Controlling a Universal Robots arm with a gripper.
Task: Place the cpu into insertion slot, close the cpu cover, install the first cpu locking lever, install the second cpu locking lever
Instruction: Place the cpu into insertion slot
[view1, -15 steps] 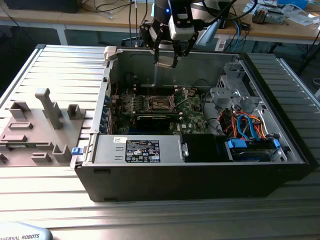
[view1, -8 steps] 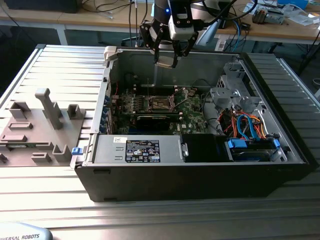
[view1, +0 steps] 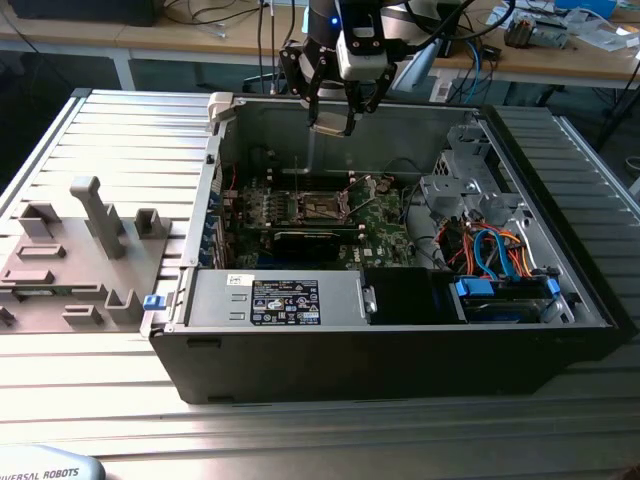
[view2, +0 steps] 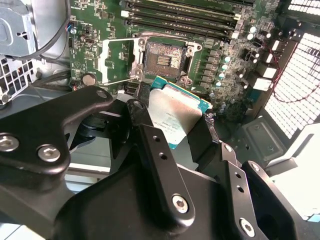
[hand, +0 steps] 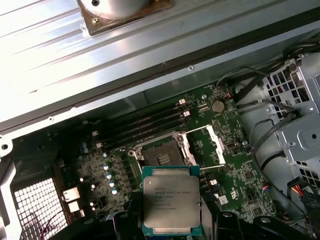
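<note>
Silver-grey metal marks the top of the cpu (hand: 171, 207), which the gripper (view1: 333, 118) holds clamped by its edges between both fingers. In the exterior view the gripper hangs above the rear of the open computer case (view1: 400, 360), well clear of the motherboard (hand: 245, 175).

Task status:
- The insertion slot (hand: 162, 155) is bare; its contact field is exposed in both wrist views. The cpu is not yet seated, and it appears just short of the slot in both wrist views.
- The cpu cover (hand: 210, 145) is folded back beside the slot, so closing it remains to be done.
- The locking levers (view2: 120, 81) appear as thin wires beside the slot and look released. Both lever steps are judged outstanding.

Work surface: the case lies on its side on a ribbed aluminium table (view1: 300, 430). A grey fixture tray (view1: 90, 250) sits at the exterior view's left. Wooden benches (view1: 200, 40) with cables stand behind the case.
</note>
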